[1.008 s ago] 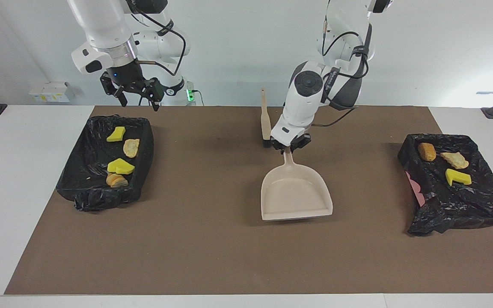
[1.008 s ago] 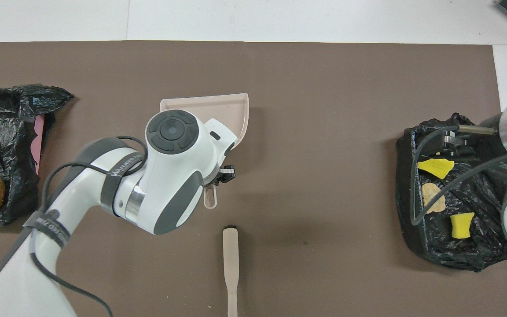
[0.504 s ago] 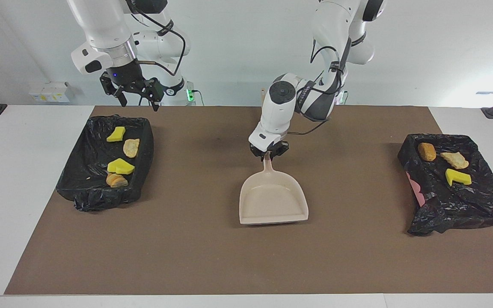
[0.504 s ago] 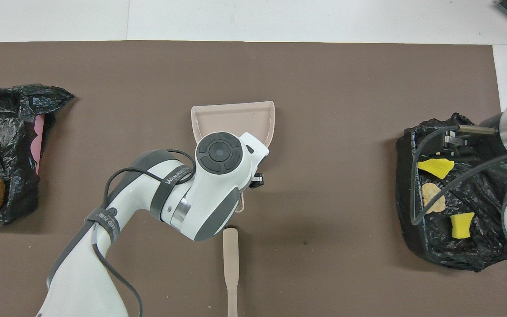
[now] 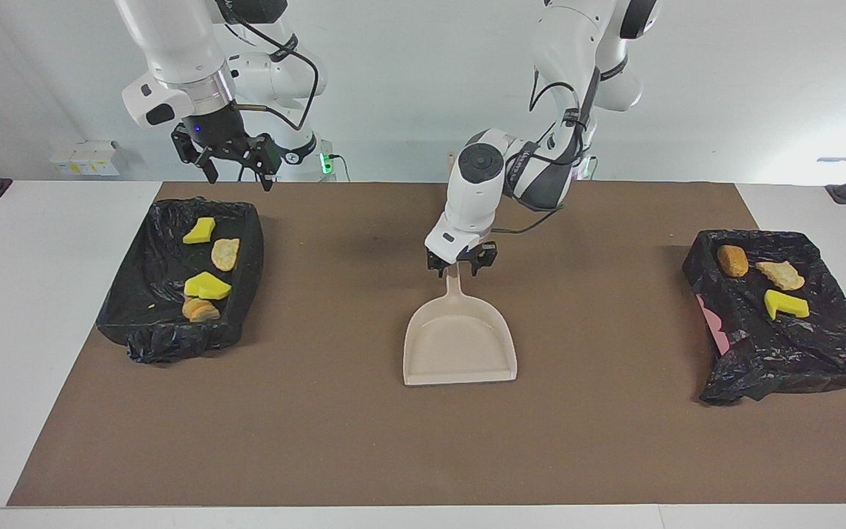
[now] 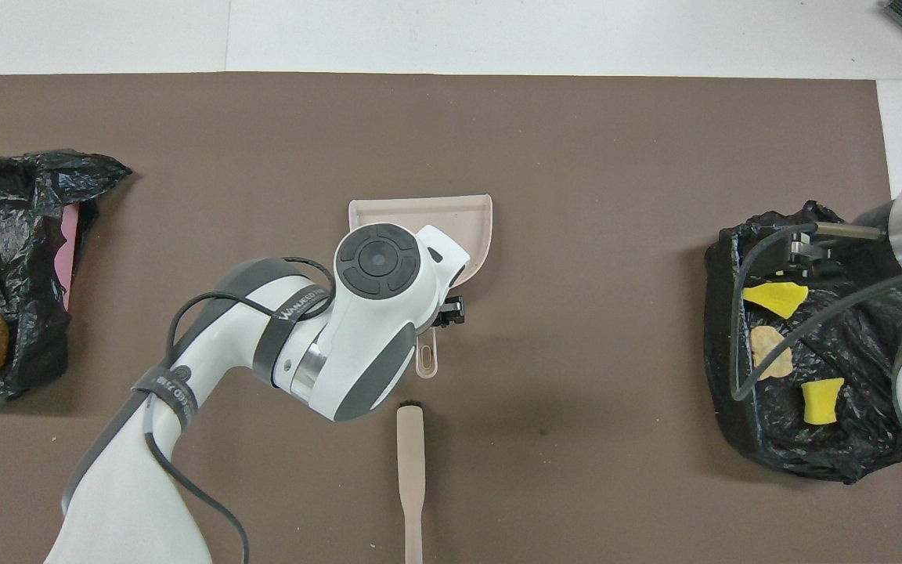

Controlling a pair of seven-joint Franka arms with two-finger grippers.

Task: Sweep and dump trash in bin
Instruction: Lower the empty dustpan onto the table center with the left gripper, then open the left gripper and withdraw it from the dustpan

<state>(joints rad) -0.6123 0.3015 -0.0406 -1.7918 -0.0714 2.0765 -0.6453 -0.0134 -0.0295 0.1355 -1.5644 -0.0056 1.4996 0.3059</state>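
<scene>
The dustpan [image 5: 460, 342] lies mid-tabletop [image 5: 349, 441] between two bins [image 5: 173, 294] holding the trash [image 5: 206, 285]; the brush [image 6: 410, 478] lies nearer me.

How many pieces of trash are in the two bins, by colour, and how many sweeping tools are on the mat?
Yellow sponge chunks: 3
Tan-orange bread-like lumps: 4
Beige dustpan: 1
Beige brush: 1
Black-lined bins: 2
Total: 11
</scene>
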